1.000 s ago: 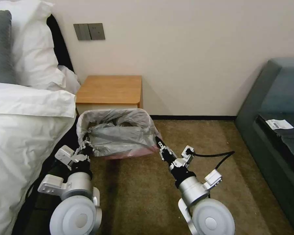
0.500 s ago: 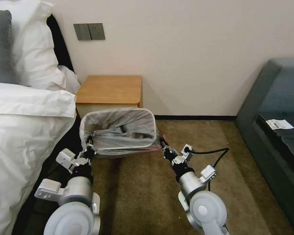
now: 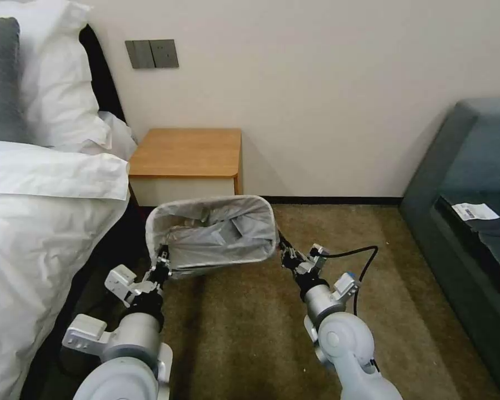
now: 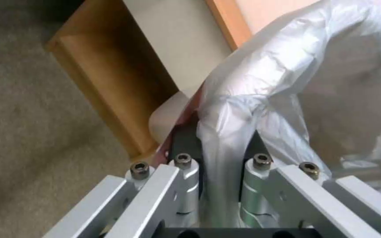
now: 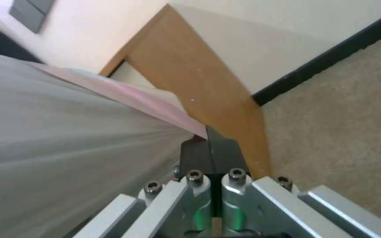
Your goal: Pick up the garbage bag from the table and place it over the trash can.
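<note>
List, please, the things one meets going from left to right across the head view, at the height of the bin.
White bedding → left end effector → garbage bag stretched over the trash can → right end effector → bare carpet → dark green sofa.

I count one garbage bag (image 3: 216, 236), one table (image 3: 186, 153) and two grippers, the left gripper (image 3: 162, 260) and the right gripper (image 3: 283, 250), each pinching the bag's mouth. I also see one wall switch plate (image 3: 151, 54), two white pillows (image 3: 61, 94) and one paper label (image 3: 475, 211).
</note>
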### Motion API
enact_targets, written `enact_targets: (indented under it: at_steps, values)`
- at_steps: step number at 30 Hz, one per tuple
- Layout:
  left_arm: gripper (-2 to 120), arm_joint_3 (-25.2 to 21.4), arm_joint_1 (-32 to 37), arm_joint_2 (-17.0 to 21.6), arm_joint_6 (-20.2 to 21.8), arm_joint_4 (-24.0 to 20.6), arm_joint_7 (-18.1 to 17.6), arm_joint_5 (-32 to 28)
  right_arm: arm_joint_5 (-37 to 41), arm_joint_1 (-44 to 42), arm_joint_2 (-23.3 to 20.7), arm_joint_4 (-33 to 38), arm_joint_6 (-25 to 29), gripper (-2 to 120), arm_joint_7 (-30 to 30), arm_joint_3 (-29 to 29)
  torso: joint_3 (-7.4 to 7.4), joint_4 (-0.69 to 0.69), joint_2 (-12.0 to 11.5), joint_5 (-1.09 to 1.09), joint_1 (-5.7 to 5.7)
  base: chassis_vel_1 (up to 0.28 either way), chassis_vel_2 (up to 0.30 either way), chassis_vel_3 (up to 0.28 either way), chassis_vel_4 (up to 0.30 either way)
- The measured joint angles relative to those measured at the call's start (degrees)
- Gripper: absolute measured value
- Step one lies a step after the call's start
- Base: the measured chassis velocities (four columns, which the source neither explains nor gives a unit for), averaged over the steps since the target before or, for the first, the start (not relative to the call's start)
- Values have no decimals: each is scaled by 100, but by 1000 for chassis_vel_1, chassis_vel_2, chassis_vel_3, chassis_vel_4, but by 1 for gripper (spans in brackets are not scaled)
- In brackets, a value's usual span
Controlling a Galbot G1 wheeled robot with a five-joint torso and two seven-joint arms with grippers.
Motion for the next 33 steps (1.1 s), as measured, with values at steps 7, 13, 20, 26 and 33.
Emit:
enact_targets:
  at_steps: [7, 13, 20, 26, 33]
  values:
    - [8, 4, -6, 0, 33, 0, -29, -53, -188, 224, -54, -421, 91, 0, -2, 25, 0, 0, 0, 0, 0, 0, 0, 0, 0]
    - [8, -2, -20, 0, 34, 0, -55, -54, -276, 365, -67, -583, 96, 0, 4, 24, 0, 0, 0, 0, 0, 0, 0, 0, 0]
    - [8, -77, -50, 57, 41, 0, -66, 2, -430, 445, -55, -688, 122, 0, 30, -5, 0, 0, 0, 0, 0, 0, 0, 0, 0]
    - [8, -197, -385, 147, 40, 0, -35, 201, -752, 73, -221, -208, 125, 22, -71, -20, 0, 0, 0, 0, 1, 0, 0, 0, 0]
    - [7, -259, -754, 280, 15, 414, -46, 316, -1053, -542, -429, 394, 218, 46, -264, 219, 0, 0, 0, -1, 0, 0, 0, 0, 0]
